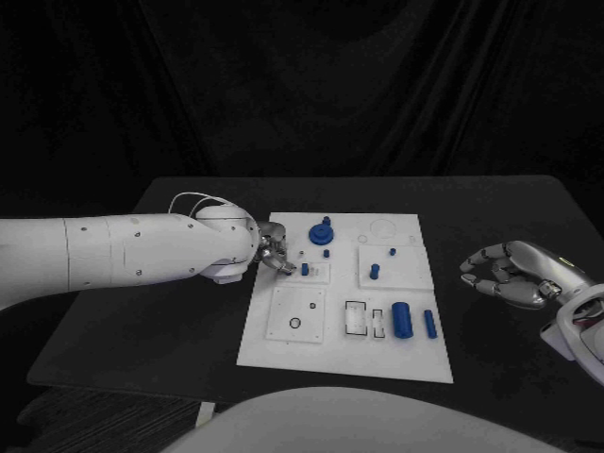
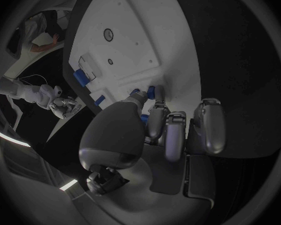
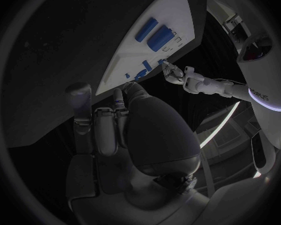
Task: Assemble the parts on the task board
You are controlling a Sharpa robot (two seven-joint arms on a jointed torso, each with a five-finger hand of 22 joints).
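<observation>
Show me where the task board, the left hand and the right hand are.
task board (image 1: 292,347): head view, bare near-left corner.
left hand (image 1: 271,255): head view, middle of the hand.
right hand (image 1: 506,274): head view, curled fingers.

matt white task board (image 1: 332,344), glossy silver hand (image 1: 509,272)

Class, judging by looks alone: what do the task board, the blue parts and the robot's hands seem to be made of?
Task board: matte white, probably plastic; flat, with cut-out recesses.
Blue parts: likely plastic; uniform colour, dull sheen.
Left hand and right hand: silver, metal or metallic-coated; soft highlights. The look leaves it open.
</observation>
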